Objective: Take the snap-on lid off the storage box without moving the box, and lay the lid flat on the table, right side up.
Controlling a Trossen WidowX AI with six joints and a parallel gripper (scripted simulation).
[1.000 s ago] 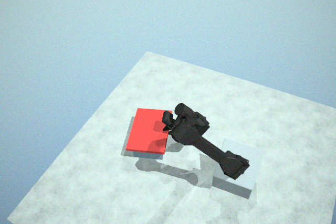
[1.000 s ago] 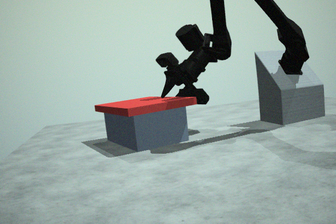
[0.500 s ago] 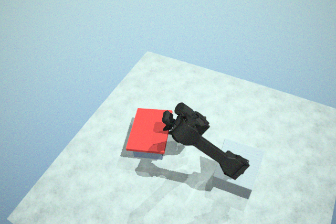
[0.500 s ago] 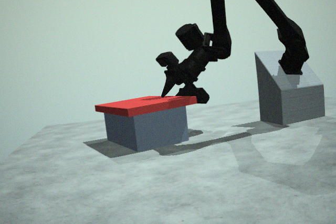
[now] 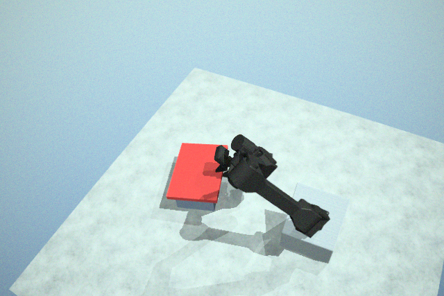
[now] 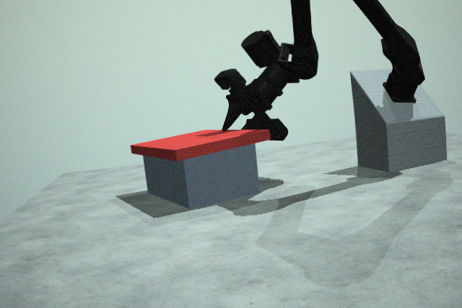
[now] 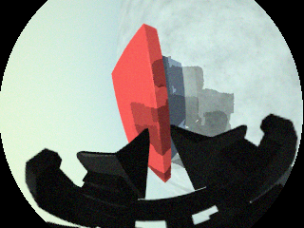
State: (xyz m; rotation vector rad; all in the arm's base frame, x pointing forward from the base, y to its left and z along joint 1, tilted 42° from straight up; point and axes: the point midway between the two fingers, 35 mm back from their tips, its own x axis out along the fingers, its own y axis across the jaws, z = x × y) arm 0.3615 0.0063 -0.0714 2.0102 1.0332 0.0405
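The red lid (image 5: 193, 178) (image 6: 167, 144) (image 7: 135, 81) lies right side up on top of the blue-grey storage box (image 5: 195, 204) (image 6: 220, 177) (image 7: 178, 76). It looks about level, and its rim overhangs the box walls. I see no clear gap between them, but cannot tell whether the lid is still snapped on. My gripper (image 5: 222, 171) (image 7: 159, 129) comes in slanted at the lid edge on the arm's side and is shut on that edge. One finger is on the lid's top and the other is below the rim, mostly hidden in the exterior view.
A grey block with a sloped top (image 5: 308, 247) (image 6: 416, 144) stands at the arm's base, right of the box in the top and exterior views. The pale table (image 5: 200, 106) (image 6: 112, 256) carries both, with its far edge beyond the box. The arm arches above the table between block and box.
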